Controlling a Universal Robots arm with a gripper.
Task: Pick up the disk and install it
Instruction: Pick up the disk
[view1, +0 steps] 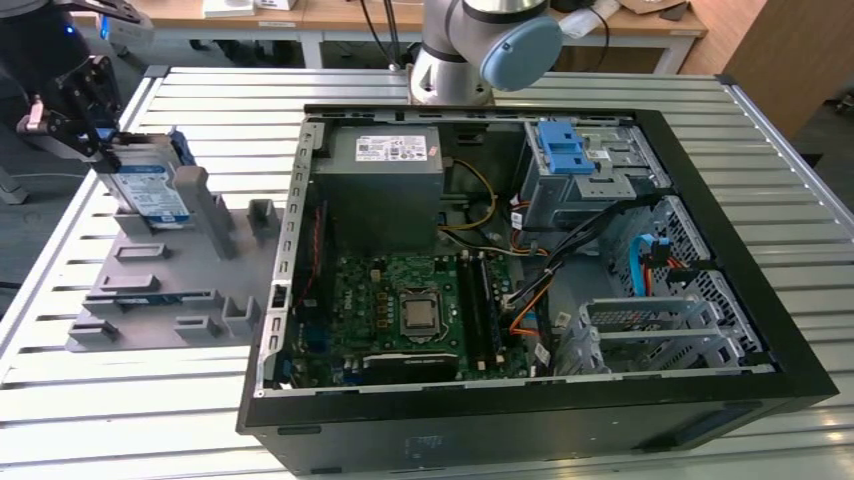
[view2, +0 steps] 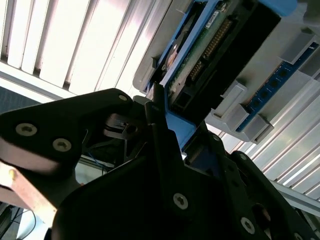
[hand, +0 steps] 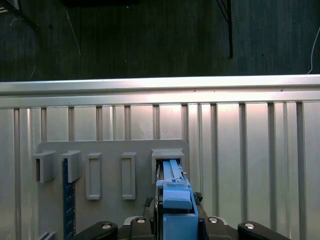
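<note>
1. In the exterior view, the gripper (view1: 96, 135) is at the exterior view's left, above a grey holder (view1: 160, 290) that lies on the slatted metal table (view1: 120, 420).
2. The claw is pressed onto the disk (view1: 144, 190) and pinches it at its upper edge. The disk stands upright with its lower end at a slot of the holder; I cannot tell if it rests inside.
3. The exterior view also shows the open computer case (view1: 534, 405) just beside the holder, with a green board (view1: 400, 300), a grey box (view1: 387, 190) and a metal cage (view1: 601, 180) with a blue latch (view1: 567, 150).
4. The second wrist view shows the green underside of the disk with a row of pins, and one black finger (view2: 162, 130) lying against the blue bracket (view2: 177, 132).
5. The first wrist view looks along the disk's blue edge to the holder's row of slots; a blue strip (hand: 65, 200) stands in another slot, and a dark floor (hand: 150, 35) lies past the table.
6. The disk has a blue-and-white label and the grey box a white sticker (view1: 390, 150); the print is too small to read.
</note>
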